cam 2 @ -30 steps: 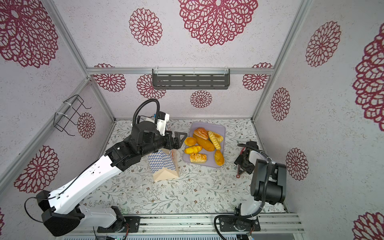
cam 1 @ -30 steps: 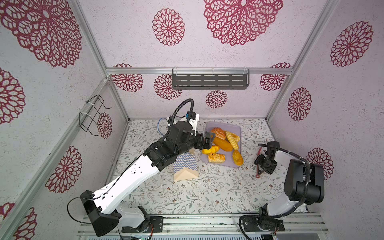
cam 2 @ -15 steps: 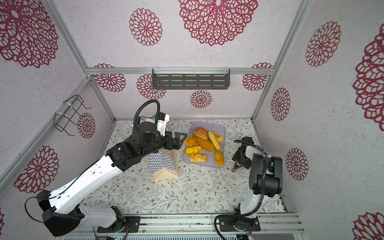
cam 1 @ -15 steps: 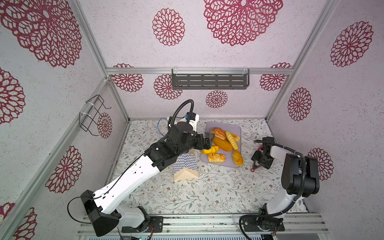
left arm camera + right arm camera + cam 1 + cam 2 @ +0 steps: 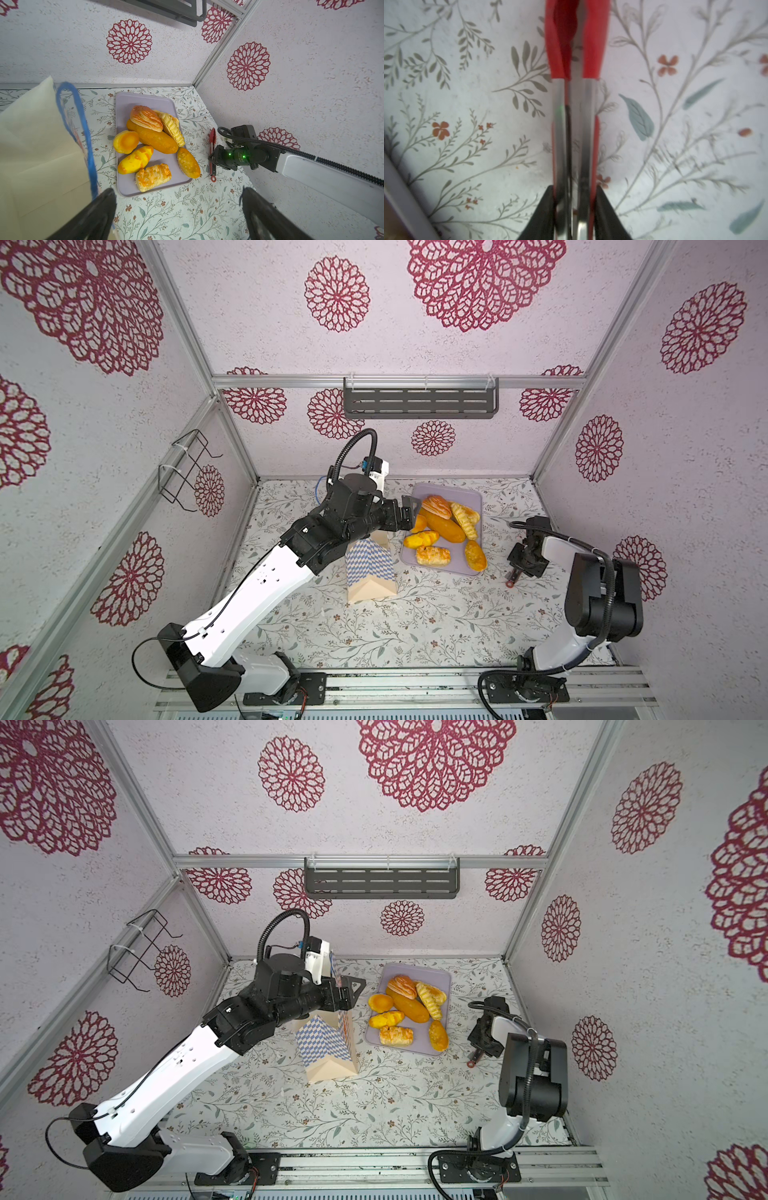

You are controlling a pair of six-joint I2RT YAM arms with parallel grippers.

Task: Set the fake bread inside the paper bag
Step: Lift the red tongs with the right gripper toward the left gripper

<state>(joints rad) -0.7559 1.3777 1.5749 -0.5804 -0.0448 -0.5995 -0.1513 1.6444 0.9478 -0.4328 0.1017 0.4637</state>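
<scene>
The step in hand is taking up the tool: the right gripper (image 5: 575,193) is clenched on the steel shafts of the red tongs (image 5: 577,124), which lie on the floral table (image 5: 374,635) just beside the lilac tray (image 5: 128,99). The fake bread (image 5: 153,137), eight pieces, sits piled on that tray, and none can be seen in the paper bag (image 5: 370,568), which stands upright just left of it.

The left gripper (image 5: 177,191) is spread wide and empty at the bag's mouth, one finger by the blue cord handle — whether it touches cannot be told.

Next the tongs probably need lifting and carrying over a loaf, their tips let open. The left arm hangs over the bag's top — likely in the way of a drop.
</scene>
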